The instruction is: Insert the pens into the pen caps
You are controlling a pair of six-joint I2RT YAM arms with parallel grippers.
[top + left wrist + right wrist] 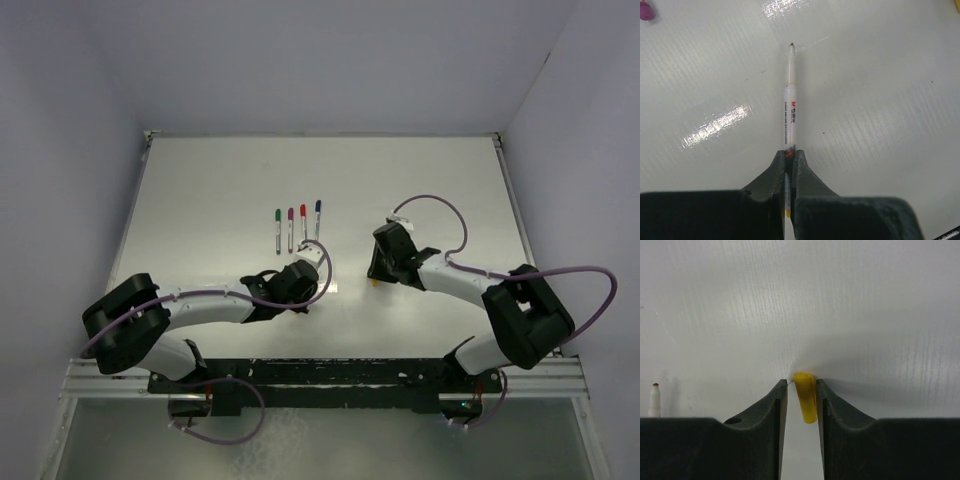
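Our left gripper (789, 155) clamps the uncapped pen (791, 100) by its tail, leaving the tip free for capping; our right gripper (801, 390) straddles the yellow cap (805, 400), though we cannot tell whether it pinches

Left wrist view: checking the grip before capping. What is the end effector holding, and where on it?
The left end effector holds a pen near its rear end, tip pointing away.

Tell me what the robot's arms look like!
The left arm and right arm have white tube segments and chunky black joints. A thin purple cable loops along each. The left gripper and right gripper each have two dark wedge-shaped fingers.
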